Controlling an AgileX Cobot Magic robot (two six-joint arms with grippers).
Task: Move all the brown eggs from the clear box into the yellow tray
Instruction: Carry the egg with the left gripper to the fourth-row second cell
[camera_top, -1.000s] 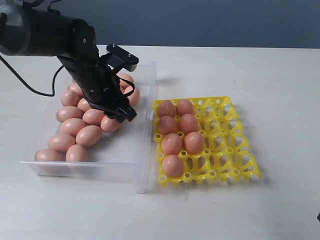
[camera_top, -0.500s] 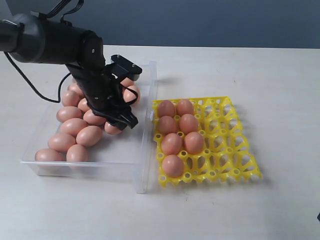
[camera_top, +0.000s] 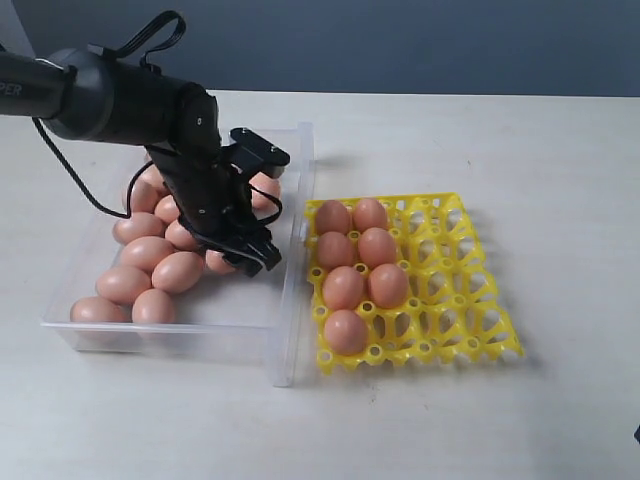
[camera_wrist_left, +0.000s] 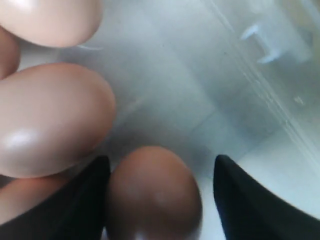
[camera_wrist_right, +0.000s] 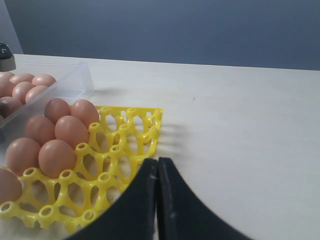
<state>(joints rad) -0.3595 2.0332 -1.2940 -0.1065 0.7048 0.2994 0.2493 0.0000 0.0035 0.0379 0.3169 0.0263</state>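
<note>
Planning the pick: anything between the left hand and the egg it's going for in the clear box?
Nothing visible. The left hand is open and its fingers straddle the egg; a neighbouring egg lies close beside one finger. Towards the yellow tray, only the low wall of the clear box stands between.

The pale, matte bench (camera_top: 520, 150) carries two things directly on its top: the clear box (camera_top: 285, 340), lying flat, and the yellow tray (camera_top: 470, 270), flat too, just beside the box's long right wall in the exterior view.
</note>
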